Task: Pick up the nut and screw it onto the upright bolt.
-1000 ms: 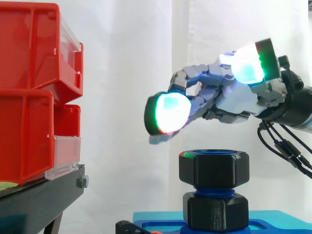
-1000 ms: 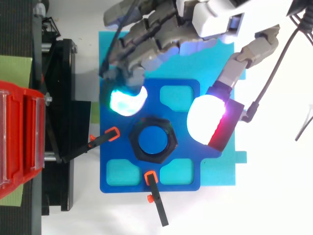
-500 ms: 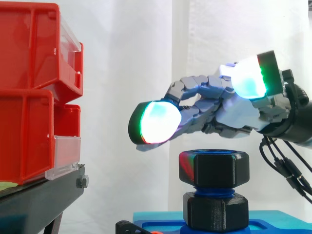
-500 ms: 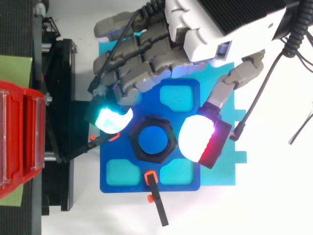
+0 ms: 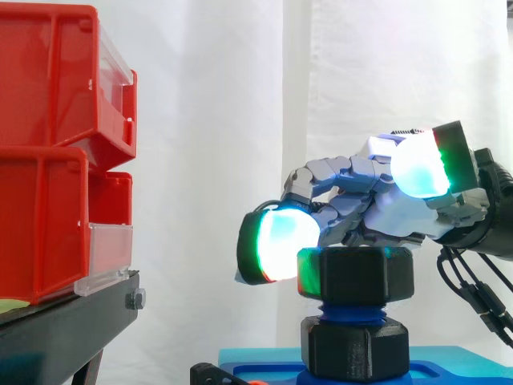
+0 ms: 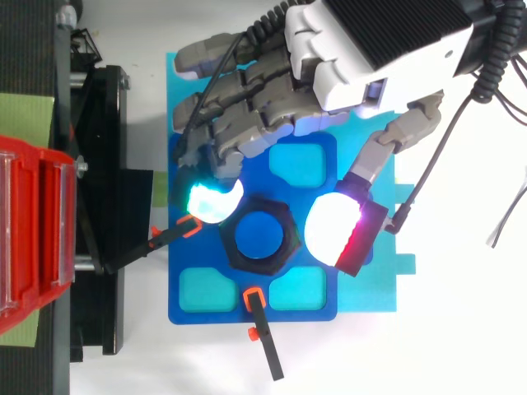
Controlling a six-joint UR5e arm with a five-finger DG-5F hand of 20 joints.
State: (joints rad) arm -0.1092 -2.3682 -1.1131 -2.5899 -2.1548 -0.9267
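Note:
A black hex nut point(image 5: 357, 277) sits on top of the upright blue bolt point(image 5: 353, 310), above a second black nut point(image 5: 354, 349) at the bolt's foot. From above, the nut's ring point(image 6: 231, 243) surrounds the blue bolt end point(image 6: 257, 237). My hand point(image 6: 362, 49) comes in from the right and hangs over the nut, open. One glowing fingertip point(image 5: 276, 245) is at the nut's left side, touching or nearly touching it. The thumb pad point(image 5: 418, 164) is up to the right, higher than the nut and apart from it.
The bolt stands on a dark blue fixture plate point(image 6: 206, 317) on a teal mat point(image 6: 370, 288). Two orange-tipped clamps point(image 6: 189, 224) point(image 6: 254, 298) hold the plate. Red bins point(image 5: 56, 160) sit on a black stand point(image 5: 64, 329) at the left.
My hand has dropped from above the nut to its level, and the leading fingertip has curled back in beside the nut's left side. The nut has moved slightly to the right.

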